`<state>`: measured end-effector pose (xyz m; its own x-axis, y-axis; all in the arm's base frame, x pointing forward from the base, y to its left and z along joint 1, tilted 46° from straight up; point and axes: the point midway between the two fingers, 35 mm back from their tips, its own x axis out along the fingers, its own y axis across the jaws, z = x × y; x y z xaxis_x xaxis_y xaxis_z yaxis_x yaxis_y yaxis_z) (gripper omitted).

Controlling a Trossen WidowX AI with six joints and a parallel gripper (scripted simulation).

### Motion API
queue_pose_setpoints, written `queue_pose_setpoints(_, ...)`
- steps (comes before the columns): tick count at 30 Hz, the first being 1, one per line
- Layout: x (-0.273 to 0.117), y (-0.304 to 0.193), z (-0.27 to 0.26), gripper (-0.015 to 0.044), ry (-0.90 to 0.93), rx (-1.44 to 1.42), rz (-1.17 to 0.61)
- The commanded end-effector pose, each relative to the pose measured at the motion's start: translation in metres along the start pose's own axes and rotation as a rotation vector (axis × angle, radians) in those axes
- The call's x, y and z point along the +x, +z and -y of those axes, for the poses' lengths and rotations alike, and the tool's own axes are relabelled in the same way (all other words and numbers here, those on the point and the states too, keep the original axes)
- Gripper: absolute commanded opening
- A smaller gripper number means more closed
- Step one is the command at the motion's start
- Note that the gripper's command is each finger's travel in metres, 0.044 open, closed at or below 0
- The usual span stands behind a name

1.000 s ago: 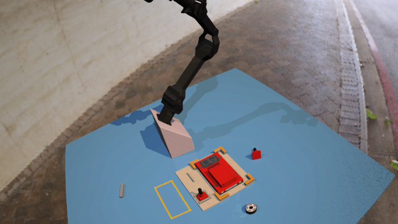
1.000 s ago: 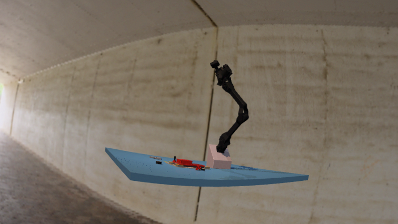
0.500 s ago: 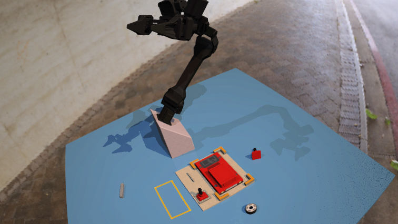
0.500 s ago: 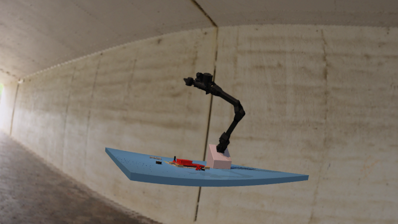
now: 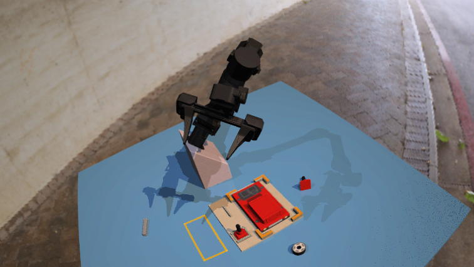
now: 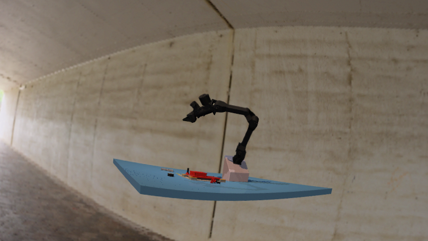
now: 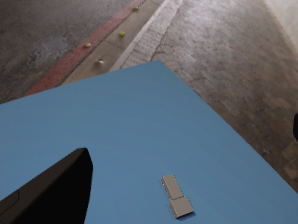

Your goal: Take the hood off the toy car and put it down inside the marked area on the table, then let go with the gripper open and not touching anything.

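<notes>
The red toy car (image 5: pixel 243 205) (image 6: pixel 198 173) sits on a beige board (image 5: pixel 237 217) between orange corner pieces. A dark panel with a drawing shows at its end nearer the arm base; a raised red block stands toward its other end. A red piece with a black knob (image 5: pixel 240 233) stands on the board beside the car. Another knobbed red piece (image 5: pixel 305 184) (image 6: pixel 210 178) lies tipped off the board. I cannot tell which part is the hood. The marked area (image 5: pixel 204 259) is a yellow outline beside the board, with nothing inside. My gripper (image 5: pixel 205 151) (image 6: pixel 183 120) (image 7: pixel 194 140) is open and empty, high above the table.
A black-and-white wheel (image 5: pixel 299 248) (image 6: pixel 170 175) lies off the board's far side. A narrow grey-beige bar (image 5: pixel 145 227) (image 6: pixel 167 170) (image 7: pixel 172 186) lies beyond the marked area. The pink arm base (image 5: pixel 215 168) (image 6: pixel 239 176) stands near the board. The blue table (image 5: pixel 116 198) has open edges.
</notes>
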<state>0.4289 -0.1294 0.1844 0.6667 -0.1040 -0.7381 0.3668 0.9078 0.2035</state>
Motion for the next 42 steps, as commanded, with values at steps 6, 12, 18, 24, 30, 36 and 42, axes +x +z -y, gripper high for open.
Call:
queue_pose_setpoints(6,0.024,-0.094,-0.069,0.044,0.253,-0.154,-0.329)
queue_pose_setpoints(12,0.017,-0.165,-0.115,0.044,0.473,-0.256,-0.577)
queue_pose_setpoints(18,-0.011,-0.237,-0.163,0.044,0.727,-0.316,-0.851)
queue_pose_setpoints(24,-0.018,-0.252,-0.17,0.044,0.781,-0.319,-0.91)
queue_pose_setpoints(30,-0.018,-0.252,-0.17,0.044,0.781,-0.319,-0.91)
queue_pose_setpoints(36,-0.016,-0.256,-0.173,0.044,0.78,-0.319,-0.91)
queue_pose_setpoints(42,-0.013,-0.261,-0.175,0.044,0.78,-0.319,-0.91)
